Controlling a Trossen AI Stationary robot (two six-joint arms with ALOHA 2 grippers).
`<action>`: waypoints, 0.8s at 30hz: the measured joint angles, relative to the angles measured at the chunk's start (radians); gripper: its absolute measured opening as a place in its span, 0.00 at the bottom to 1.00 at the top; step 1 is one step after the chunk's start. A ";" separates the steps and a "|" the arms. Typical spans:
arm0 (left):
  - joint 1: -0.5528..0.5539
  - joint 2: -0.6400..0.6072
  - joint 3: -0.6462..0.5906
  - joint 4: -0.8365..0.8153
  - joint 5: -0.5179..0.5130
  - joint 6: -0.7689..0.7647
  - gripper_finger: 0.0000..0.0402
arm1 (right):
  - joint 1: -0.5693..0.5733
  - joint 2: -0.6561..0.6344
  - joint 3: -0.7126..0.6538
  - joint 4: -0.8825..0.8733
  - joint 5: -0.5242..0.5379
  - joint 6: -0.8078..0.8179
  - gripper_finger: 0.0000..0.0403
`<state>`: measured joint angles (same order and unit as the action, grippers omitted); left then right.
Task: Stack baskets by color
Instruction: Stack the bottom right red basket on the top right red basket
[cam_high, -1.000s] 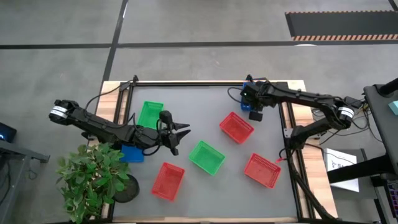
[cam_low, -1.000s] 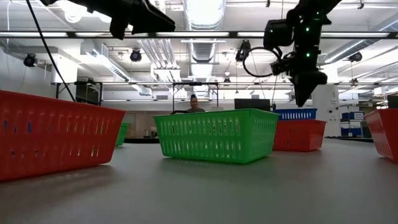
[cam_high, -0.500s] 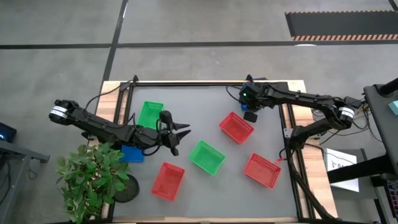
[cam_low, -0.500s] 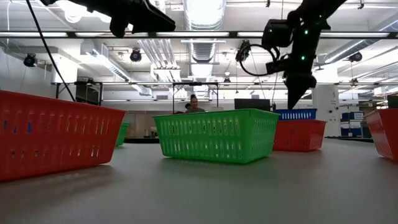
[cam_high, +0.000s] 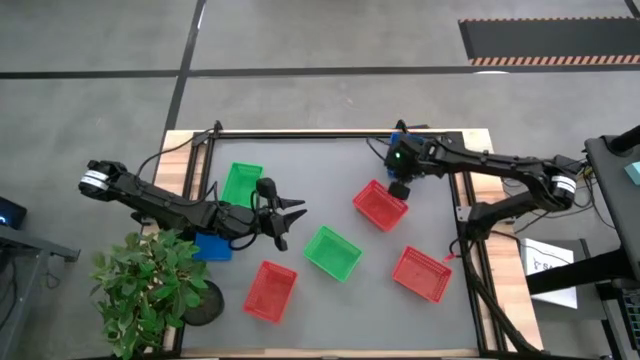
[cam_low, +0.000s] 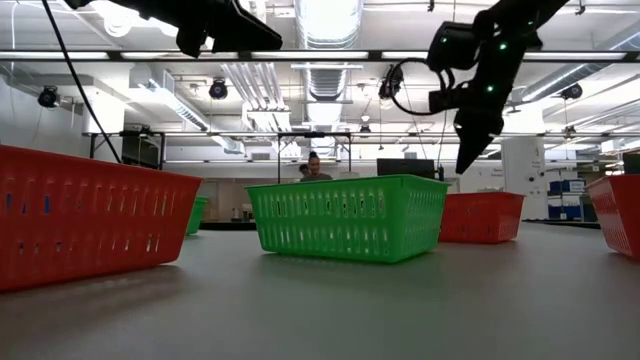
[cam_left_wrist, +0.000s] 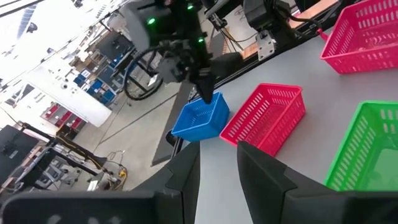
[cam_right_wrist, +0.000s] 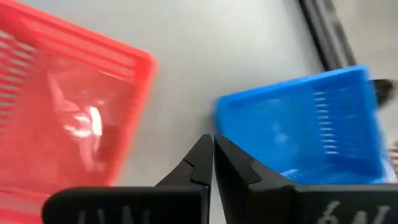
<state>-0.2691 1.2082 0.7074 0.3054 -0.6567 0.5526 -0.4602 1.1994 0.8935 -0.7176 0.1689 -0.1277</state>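
My right gripper (cam_high: 398, 189) hangs shut above the table's far right, over the gap between a red basket (cam_right_wrist: 68, 106) and a blue basket (cam_right_wrist: 298, 124), touching neither. My left gripper (cam_high: 291, 214) stands open in the air at the table's left, nothing between its fingers (cam_left_wrist: 217, 163). The red basket (cam_high: 380, 204) rests flat on its bottom; the arm mostly hides the blue one from above. More baskets stand on the table: green (cam_high: 241, 184), green (cam_high: 333, 252), red (cam_high: 271, 291), red (cam_high: 421, 273), blue (cam_high: 212, 246).
A potted plant (cam_high: 150, 290) stands at the near left corner and overhangs the left blue basket. Wooden rails edge the table left and right. Bare grey table lies between the baskets at the middle and far side. A person (cam_low: 313, 165) shows far behind the table.
My right gripper has shut its fingers on nothing, shifted a little toward the table's left edge and tipped from pointing steeply down to a slant. My left arm and the baskets on the table, except the far-right blue one, have kept still.
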 joint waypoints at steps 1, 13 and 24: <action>0.000 0.005 0.000 0.001 0.000 -0.007 0.22 | 0.023 -0.017 -0.022 0.024 -0.004 0.022 0.02; 0.001 0.087 0.001 0.058 -0.001 -0.083 0.22 | 0.387 -0.280 -0.424 0.882 -0.011 0.088 0.02; 0.000 0.212 0.008 0.120 -0.001 -0.312 0.22 | 0.538 -0.320 -0.439 0.969 -0.012 0.016 0.02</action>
<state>-0.2687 1.4207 0.7155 0.4257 -0.6573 0.2404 0.0781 0.8796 0.4543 0.2513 0.1571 -0.1121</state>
